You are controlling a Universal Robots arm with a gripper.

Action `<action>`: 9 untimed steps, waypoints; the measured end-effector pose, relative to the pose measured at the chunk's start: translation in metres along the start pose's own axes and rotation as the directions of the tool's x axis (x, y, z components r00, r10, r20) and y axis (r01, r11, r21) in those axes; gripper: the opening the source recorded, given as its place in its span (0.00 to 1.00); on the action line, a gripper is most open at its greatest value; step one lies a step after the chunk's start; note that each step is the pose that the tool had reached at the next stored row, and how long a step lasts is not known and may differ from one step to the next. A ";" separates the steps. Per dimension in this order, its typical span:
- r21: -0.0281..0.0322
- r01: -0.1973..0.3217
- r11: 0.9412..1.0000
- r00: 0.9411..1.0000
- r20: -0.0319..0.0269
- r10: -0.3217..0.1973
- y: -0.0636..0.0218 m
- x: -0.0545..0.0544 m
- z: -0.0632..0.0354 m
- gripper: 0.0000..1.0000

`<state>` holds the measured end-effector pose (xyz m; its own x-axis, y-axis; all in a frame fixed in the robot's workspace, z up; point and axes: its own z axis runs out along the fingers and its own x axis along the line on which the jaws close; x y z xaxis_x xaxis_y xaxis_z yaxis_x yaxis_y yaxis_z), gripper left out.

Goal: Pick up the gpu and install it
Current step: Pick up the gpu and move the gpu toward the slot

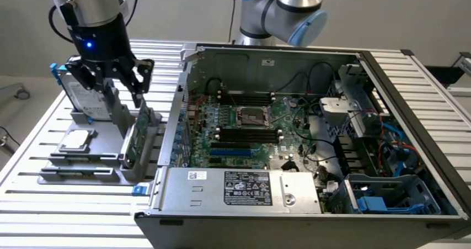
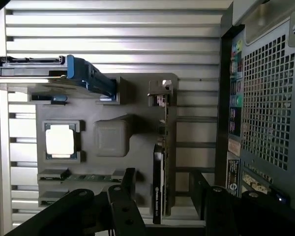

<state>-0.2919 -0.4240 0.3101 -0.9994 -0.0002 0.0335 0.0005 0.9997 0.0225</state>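
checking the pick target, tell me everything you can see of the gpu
The gpu is a thin flat card, green circuit board on one face, black shroud on the other. It stands on edge in a slot of the grey holder, outside the computer case. The open gripper hangs above it, not touching.
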 end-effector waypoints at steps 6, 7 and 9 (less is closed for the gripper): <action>-0.001 -0.026 1.000 1.000 0.001 0.026 -0.0013 0.001 0.0109 0.56; -0.001 -0.028 1.000 1.000 0.001 0.028 -0.0016 0.001 0.0127 0.56; -0.001 -0.033 0.999 0.999 0.001 0.033 -0.0022 0.001 0.0163 0.56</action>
<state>-0.2938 -0.4259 0.2938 -0.9989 0.0326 0.0331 0.0333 0.9992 0.0224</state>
